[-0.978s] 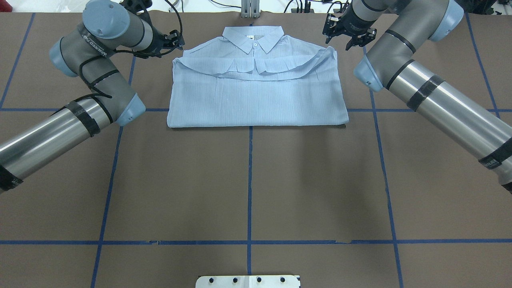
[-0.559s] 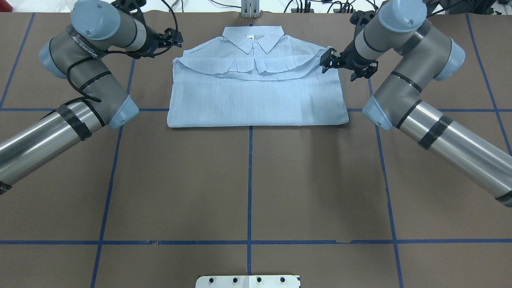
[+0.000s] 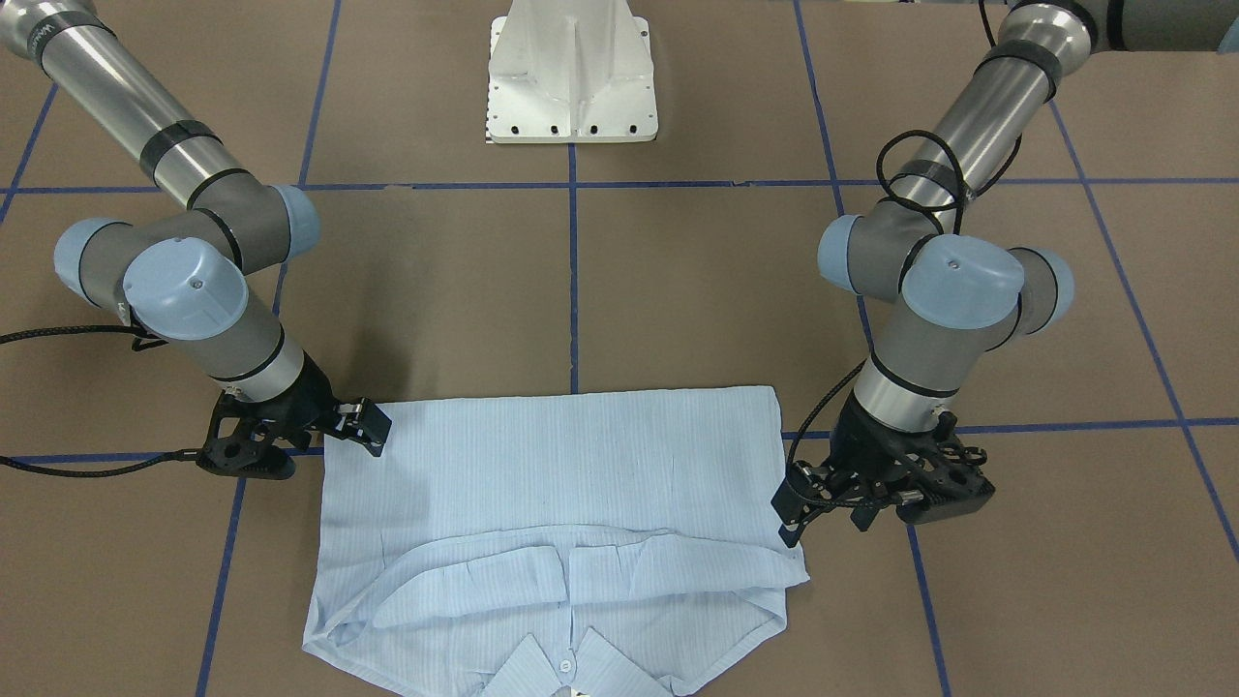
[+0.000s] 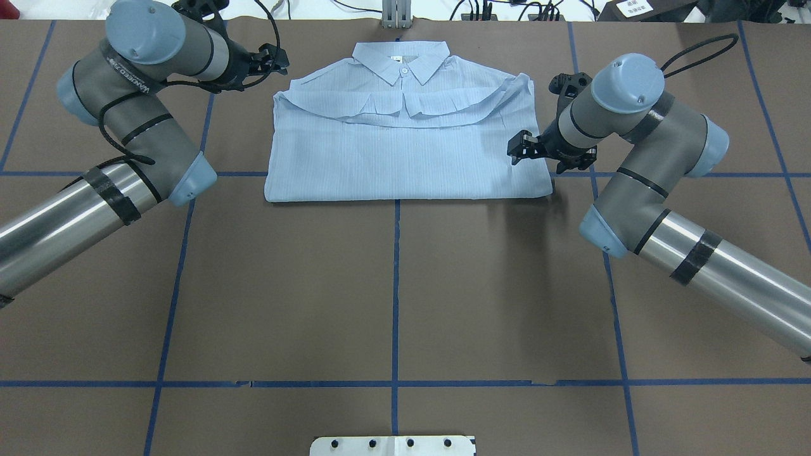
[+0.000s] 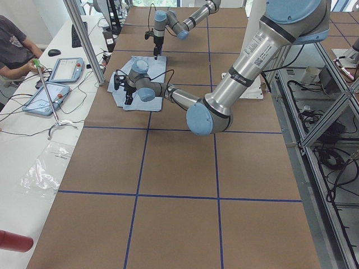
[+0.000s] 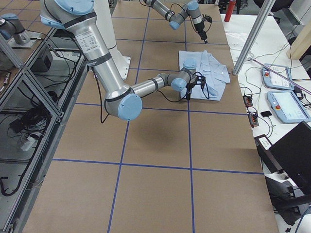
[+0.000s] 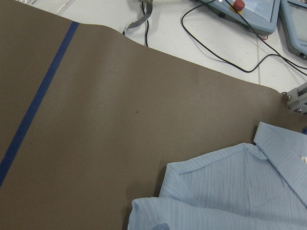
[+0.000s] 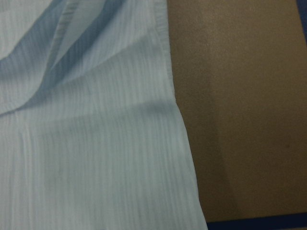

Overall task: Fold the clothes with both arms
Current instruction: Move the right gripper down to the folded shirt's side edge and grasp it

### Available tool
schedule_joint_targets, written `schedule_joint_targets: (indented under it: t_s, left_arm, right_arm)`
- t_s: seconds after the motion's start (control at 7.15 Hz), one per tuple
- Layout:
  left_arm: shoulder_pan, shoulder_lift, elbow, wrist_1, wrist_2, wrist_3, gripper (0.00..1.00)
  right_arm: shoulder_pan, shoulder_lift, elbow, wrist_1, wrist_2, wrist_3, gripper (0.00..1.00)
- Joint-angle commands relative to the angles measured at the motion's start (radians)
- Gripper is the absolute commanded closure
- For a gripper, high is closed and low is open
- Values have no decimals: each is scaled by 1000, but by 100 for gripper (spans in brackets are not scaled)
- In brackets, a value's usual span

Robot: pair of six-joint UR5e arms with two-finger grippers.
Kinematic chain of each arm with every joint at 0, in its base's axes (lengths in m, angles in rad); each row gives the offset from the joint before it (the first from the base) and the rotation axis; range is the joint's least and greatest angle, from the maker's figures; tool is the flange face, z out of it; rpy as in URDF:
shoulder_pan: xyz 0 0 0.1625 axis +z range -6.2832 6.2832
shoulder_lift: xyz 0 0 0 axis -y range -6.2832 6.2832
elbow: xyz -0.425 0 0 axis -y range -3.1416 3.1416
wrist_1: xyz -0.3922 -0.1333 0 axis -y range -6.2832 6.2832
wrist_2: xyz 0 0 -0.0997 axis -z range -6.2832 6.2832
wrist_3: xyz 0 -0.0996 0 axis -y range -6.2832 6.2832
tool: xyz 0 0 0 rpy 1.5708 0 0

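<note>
The shirt [image 4: 405,152] lies folded into a flat rectangle at the upper centre of the brown desk [image 4: 393,297], its collar toward the top edge. The right tool [image 4: 545,156] hangs over the shirt's right edge near the lower corner, fingers apart. The left tool [image 3: 876,503] sits just off the upper-left shoulder, fingers seemingly apart, gripping nothing.

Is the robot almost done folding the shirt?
Partly. The shirt already lies folded into a neat rectangle, with its sleeves laid across the front. The right end effector is at its right edge and the left end effector is beside its left shoulder; neither visibly grips cloth. Probably another fold is left to make it smaller.
</note>
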Motion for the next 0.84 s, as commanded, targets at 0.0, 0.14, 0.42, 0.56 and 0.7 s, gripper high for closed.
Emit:
schedule_joint_targets:
  t_s: [0.0, 0.14, 0.42, 0.56, 0.7]
  left_arm:
    - [0, 0, -4, 0, 0, -1, 0]
    - [0, 0, -4, 0, 0, -1, 0]
    - [0, 2, -4, 0, 0, -1, 0]
    - [0, 2, -4, 0, 0, -1, 0]
    - [0, 2, -4, 0, 0, -1, 0]
  right_arm:
    - [-16, -15, 3, -1, 4, 0, 2]
    - [-19, -15, 3, -1, 8, 0, 6]
    - [-19, -15, 40, -45, 27, -1, 30]
    - [-19, -21, 51, -51, 28, -1, 70]
    - [-25, -32, 54, -50, 26, -5, 97]
